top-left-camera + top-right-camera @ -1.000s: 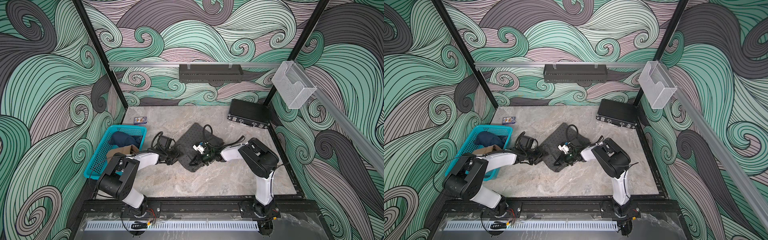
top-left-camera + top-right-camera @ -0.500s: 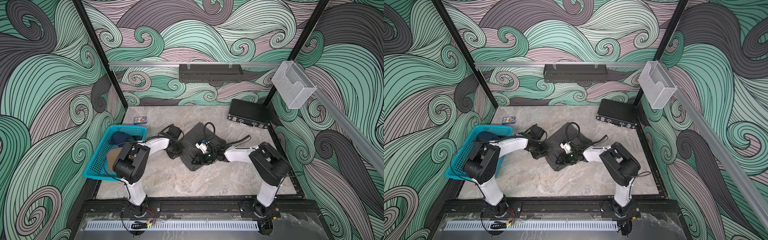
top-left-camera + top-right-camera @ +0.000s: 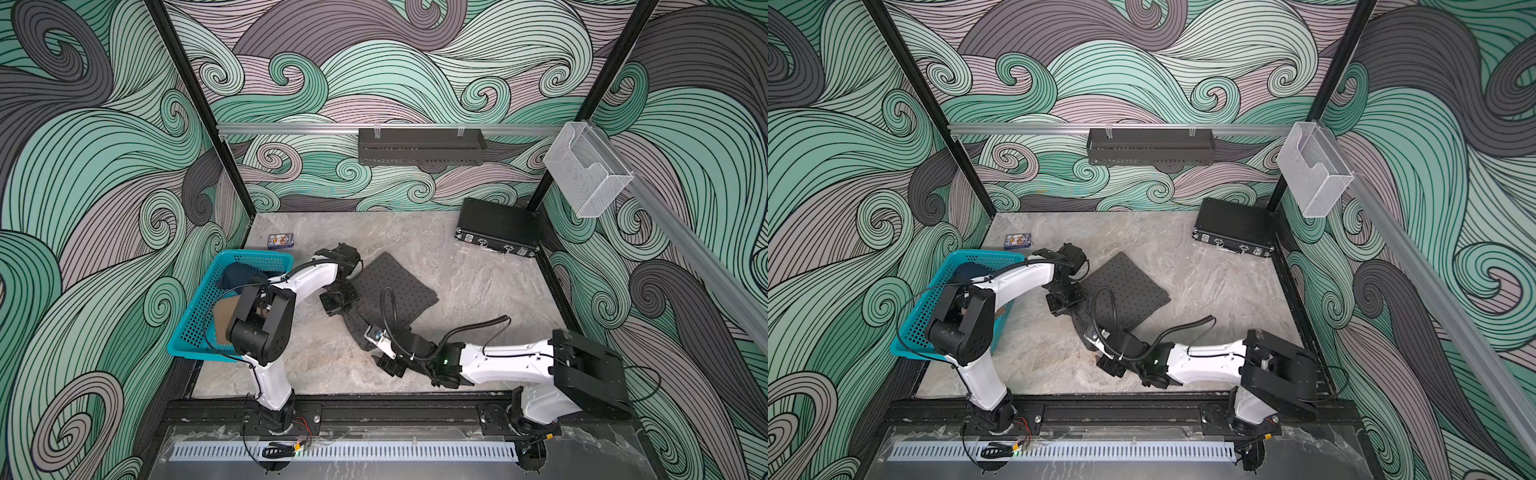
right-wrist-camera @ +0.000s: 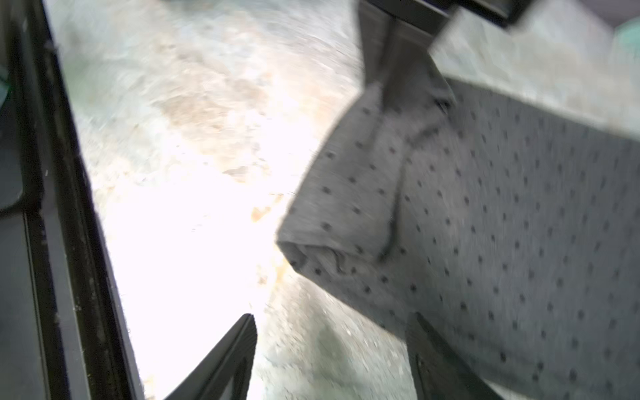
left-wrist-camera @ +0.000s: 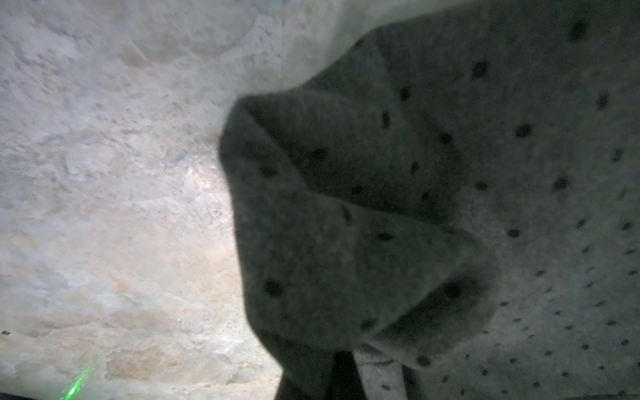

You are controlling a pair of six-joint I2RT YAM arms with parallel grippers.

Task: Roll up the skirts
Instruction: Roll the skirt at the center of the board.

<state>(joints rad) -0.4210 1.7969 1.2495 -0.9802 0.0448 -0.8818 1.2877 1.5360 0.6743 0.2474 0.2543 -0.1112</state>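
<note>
My left gripper point(image 3: 338, 301) point(image 3: 1065, 301) is clamped shut on the left edge of the dotted grey skirt point(image 3: 395, 286) point(image 3: 1125, 286), which lies spread across the middle of the table point(image 3: 478, 291). In the left wrist view the cloth point(image 5: 346, 207) rises from the table in a bunched, pinched fold that narrows toward my fingers, so this hand has hold of the fabric. The rest of the garment lies flat to the right of that fold.

My right gripper point(image 3: 384, 359) point(image 3: 1108, 361) sits low at the skirt's near corner with its jaws spread apart. In the right wrist view point(image 4: 332, 317) one finger point(image 4: 225, 360) is over bare marble. The other finger point(image 4: 443, 363) lies over the edge of the cloth point(image 4: 485, 225). The folded corner of the skirt lies just beyond the fingertips, and nothing is pinched between them. That view is blurred, so I cannot tell whether the finger presses the cloth or only covers it.

The denim skirt point(image 3: 237, 274) and the tan skirt point(image 3: 222, 320) are both in the teal basket point(image 3: 187, 332) at the left side of the table, the denim one at the far end and the tan one nearer, partly hidden behind my left arm. The black case point(image 3: 494, 226) rests in the far right corner, well apart from both hands.
</note>
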